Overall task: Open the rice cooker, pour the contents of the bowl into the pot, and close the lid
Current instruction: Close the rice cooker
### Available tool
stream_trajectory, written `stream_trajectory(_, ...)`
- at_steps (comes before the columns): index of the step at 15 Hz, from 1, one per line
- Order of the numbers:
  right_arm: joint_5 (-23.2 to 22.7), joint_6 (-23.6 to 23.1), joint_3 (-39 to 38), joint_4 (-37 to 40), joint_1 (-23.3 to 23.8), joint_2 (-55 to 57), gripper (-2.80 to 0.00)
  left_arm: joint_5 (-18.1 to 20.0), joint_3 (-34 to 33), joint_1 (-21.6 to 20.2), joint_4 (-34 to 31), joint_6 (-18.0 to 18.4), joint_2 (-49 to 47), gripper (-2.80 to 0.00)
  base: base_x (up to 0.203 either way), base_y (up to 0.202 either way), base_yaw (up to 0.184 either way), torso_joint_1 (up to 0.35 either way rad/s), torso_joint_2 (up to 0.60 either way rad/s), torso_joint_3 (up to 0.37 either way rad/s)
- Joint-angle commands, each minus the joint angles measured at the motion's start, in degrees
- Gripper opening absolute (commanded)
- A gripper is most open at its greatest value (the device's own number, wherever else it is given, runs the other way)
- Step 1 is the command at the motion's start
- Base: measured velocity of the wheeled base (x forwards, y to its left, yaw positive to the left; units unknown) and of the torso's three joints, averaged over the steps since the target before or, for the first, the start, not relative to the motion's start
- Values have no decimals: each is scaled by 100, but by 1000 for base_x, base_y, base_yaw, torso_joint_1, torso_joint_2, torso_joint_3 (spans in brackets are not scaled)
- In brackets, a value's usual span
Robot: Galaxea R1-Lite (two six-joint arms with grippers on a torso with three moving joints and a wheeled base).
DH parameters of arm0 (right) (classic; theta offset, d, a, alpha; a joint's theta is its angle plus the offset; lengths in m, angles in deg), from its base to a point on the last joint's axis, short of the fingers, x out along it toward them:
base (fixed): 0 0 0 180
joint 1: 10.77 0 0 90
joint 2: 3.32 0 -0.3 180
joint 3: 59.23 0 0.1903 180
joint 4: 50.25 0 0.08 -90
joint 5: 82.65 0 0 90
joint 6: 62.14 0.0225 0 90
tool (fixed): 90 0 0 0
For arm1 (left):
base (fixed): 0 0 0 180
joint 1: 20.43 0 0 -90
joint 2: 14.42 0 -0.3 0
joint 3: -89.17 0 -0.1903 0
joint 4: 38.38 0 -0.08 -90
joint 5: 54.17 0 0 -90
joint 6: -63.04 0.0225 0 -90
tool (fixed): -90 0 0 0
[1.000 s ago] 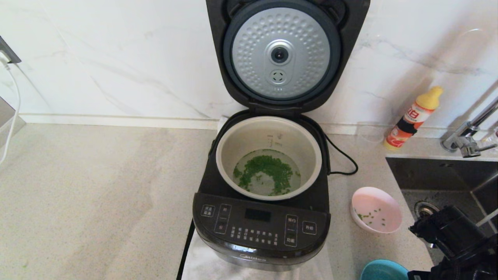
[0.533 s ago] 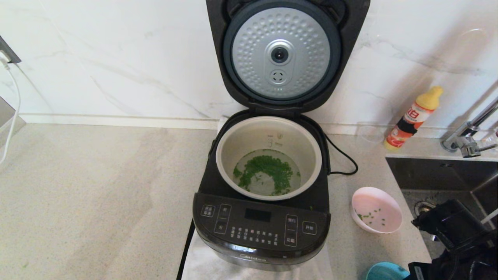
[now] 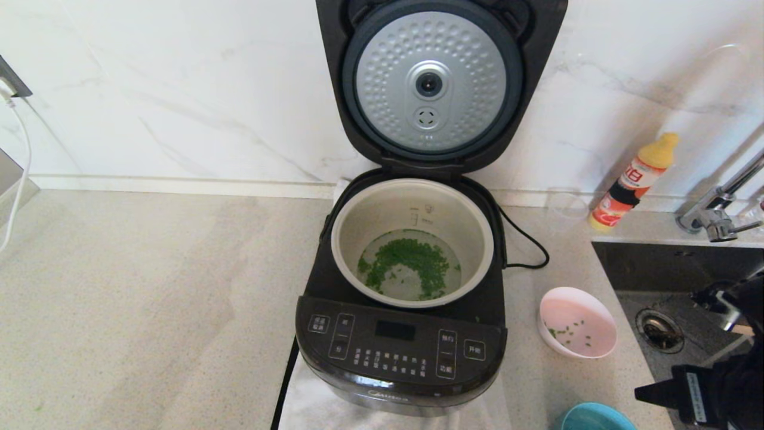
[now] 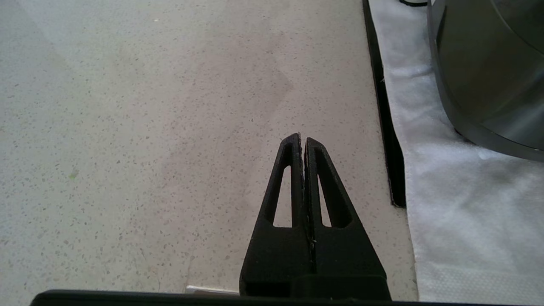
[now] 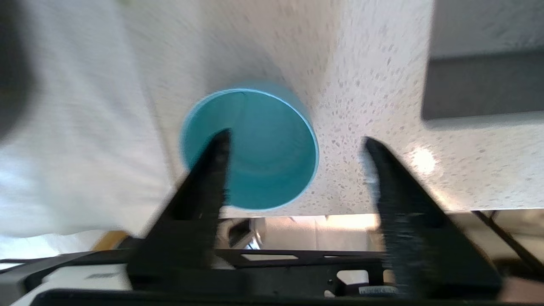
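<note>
Item: rice cooker [image 3: 412, 334], centre of the head view; glossy black, rounded-square body, front button panel with small dark display; stands on a white cloth [image 3: 310, 406] laid over the speckled stone counter [image 3: 149, 310]; black cord trails off its right side.

Lid [image 3: 431, 83]: upright at top centre, fully raised; dimpled silver round plate on the underside, ringed in black.

Pot [image 3: 412, 242]: round, pale grey-beige, wide rim, faint level marks; holds shallow water and a loose cluster of small green pieces [image 3: 409, 263].

Pink bowl [image 3: 578, 322]: right of the cooker, smooth and shallow; only a few green scraps remain inside; a teal bowl [image 3: 591, 418] sits at the lower edge, apparently empty in the right wrist view.

Progress, judged: opening and pouring appear done; closing the lid remains.

Right gripper [image 5: 293, 146]: lower right of the head view, over the counter edge by the sink [image 3: 674, 280]; fingers spread wide, holding nothing, teal bowl seen below them.

Left gripper [image 4: 302, 142]: parked low over bare counter, left of the cloth; fingers pressed together, empty.

Other: orange bottle with yellow cap [image 3: 632, 182] against the marble wall, upper right.
</note>
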Motion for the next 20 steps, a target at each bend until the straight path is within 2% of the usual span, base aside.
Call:
stream_trajectory(1, -2, 13, 464, 310, -9, -548, -280, -5, -53, 1, 2, 0, 1, -280, 0, 0, 0, 0, 0, 0)
stream_trajectory(5, 44, 65, 1461, 488, -10, -564, -280, -5, -53, 1, 2, 0, 1, -280, 0, 0, 0, 0, 0, 0)
stream_trajectory(10, 167, 98, 3105, 538, 12, -247, -280, -5, -53, 1, 2, 0, 1, -280, 0, 0, 0, 0, 0, 0)
stream_trajectory(16, 970, 196, 5668, 545, 12, 1023, -280, -5, -53, 1, 2, 0, 1, -280, 0, 0, 0, 0, 0, 0)
stream_trajectory(18, 1056, 342, 6489, 570, 12, 1623, -280, -5, -53, 1, 2, 0, 1, -280, 0, 0, 0, 0, 0, 0)
stream_trajectory(20, 1046, 399, 6908, 457, 7, 2074, -280, -5, -53, 1, 2, 0, 1, -280, 0, 0, 0, 0, 0, 0)
